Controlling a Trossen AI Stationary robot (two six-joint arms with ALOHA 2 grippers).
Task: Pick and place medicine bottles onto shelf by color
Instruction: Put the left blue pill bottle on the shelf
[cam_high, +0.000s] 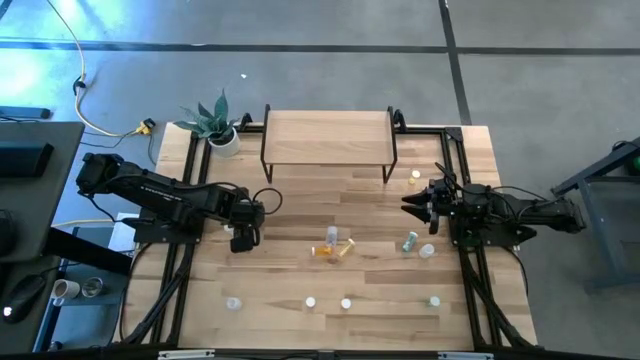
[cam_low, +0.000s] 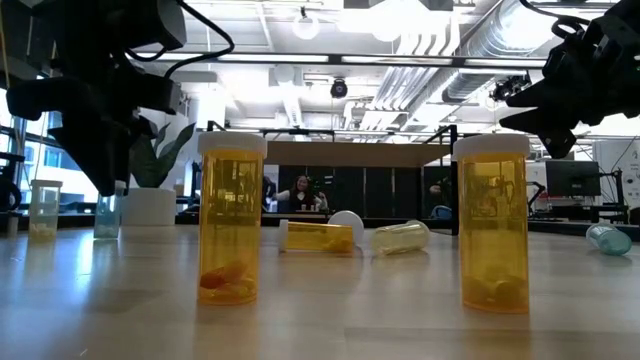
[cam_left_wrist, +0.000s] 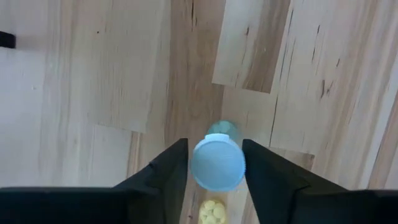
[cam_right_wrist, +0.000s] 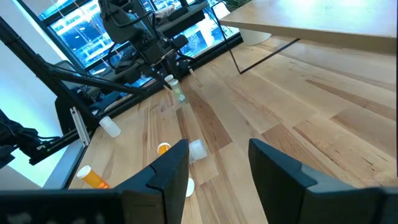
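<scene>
The shelf (cam_high: 328, 133) stands bare at the far edge of the desk (cam_high: 300, 200) — no bottle rests on its wooden top in the overhead view, so the sorting looks barely begun.

The left claw (cam_high: 244, 238) hangs over the left-centre of the desk with a small pale-capped bottle (cam_left_wrist: 217, 163) between its fingers (cam_left_wrist: 163, 175). The wrist view shows the cap filling the gap and the fingers close against both sides, so it appears to be pinching that bottle, though I cannot tell whether the grip is fully firm. In the right wrist view the bottle looks greenish and hangs off the desk.

The right claw (cam_high: 412, 203) hovers near the shelf's right leg, its fingers spread apart and holding nothing.

Everything else is left to do. An orange bottle (cam_high: 326, 251) and a pale one (cam_high: 346, 246) lie on their sides mid-desk, a teal bottle (cam_high: 410, 241) lies to their right with a white cap (cam_high: 427, 251) just beside it, and a yellow one (cam_high: 415, 176) stands near the shelf's right leg. Four more — at the near edge — stand in a loose row (cam_high: 311, 301). Judging by this, the first bottle is only now being taken up, and about eleven remain on the desk.
</scene>
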